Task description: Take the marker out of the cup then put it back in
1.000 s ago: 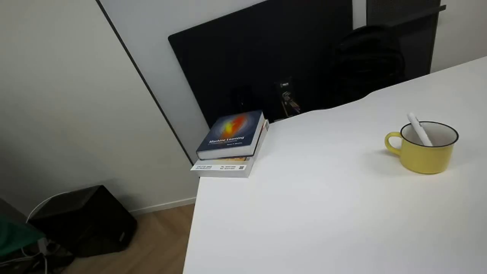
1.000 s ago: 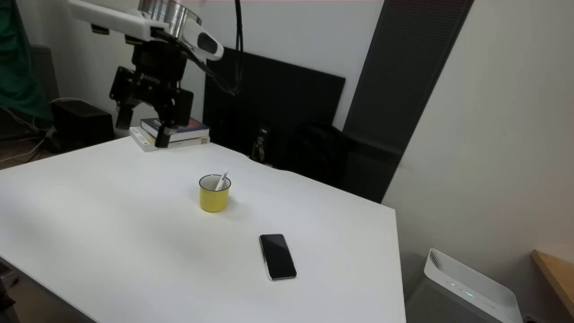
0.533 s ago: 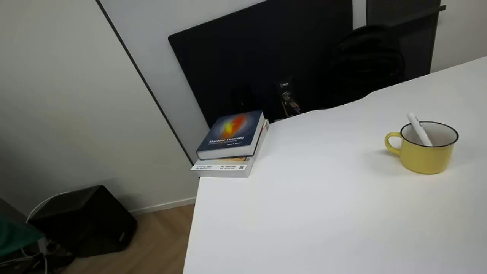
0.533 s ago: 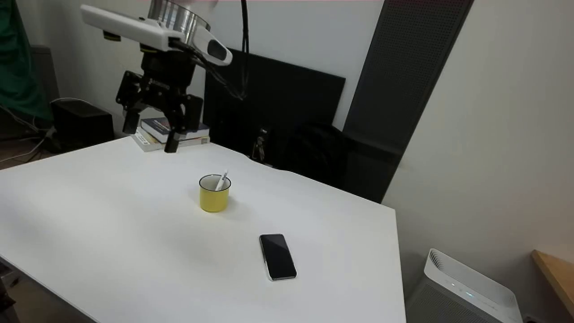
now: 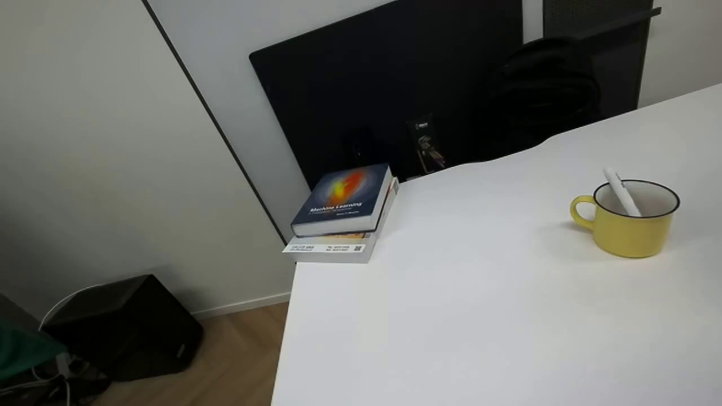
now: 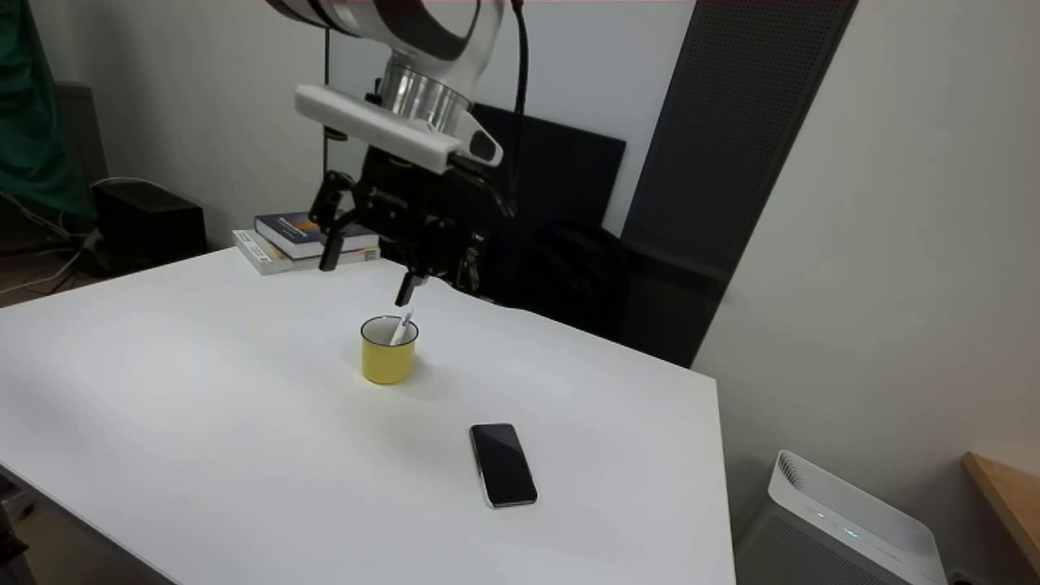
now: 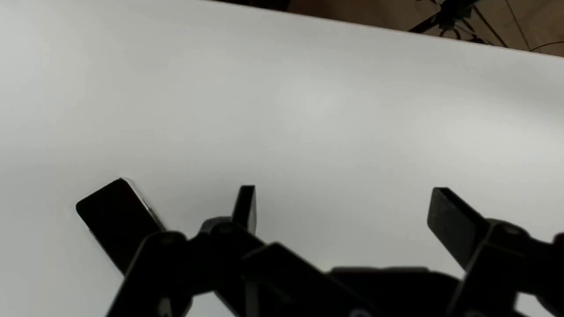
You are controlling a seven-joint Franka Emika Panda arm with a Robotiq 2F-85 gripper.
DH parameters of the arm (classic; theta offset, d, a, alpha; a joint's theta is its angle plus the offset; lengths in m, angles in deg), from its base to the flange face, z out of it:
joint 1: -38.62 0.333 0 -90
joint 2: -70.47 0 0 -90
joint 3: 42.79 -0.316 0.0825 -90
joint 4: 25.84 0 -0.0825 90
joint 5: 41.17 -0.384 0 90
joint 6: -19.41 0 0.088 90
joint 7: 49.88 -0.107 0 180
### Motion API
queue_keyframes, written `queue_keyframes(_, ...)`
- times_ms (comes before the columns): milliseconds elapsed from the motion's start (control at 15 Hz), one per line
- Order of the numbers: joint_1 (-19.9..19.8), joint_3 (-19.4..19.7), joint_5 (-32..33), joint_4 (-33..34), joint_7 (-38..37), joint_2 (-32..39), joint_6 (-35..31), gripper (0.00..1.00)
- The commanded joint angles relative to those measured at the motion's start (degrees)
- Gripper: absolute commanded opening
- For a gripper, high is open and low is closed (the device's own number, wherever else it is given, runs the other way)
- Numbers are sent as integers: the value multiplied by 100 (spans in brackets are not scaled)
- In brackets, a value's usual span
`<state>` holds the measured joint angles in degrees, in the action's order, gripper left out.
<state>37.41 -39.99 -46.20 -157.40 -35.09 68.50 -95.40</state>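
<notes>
Presently, the marker (image 6: pixel 401 328) (tilted in the cup (image 6: pixel 387 364)) sits below the wide-spread hand (image 6: pixel 365 281).

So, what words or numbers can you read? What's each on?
"Machine Learning": on the top book.
Smaller print below that title: too small.
Lower book: print and square code, too small.
Dark package beyond the table: pale lettering, too blurred.
Black box: tiny pale mark, unreadable.
White appliance: lit marks, too small.
Gripper: pale markings, too blurred.
</notes>
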Motion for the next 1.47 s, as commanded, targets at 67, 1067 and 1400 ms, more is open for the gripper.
queue_keyframes(67,-142,20,-127,1098,364,1207,-205,100)
queue_keyframes(1067,-239,-516,-305,4293,434,4036,23,100)
queue_keyframes(1400,-145,-672,-235,5399,392,4871,438,100)
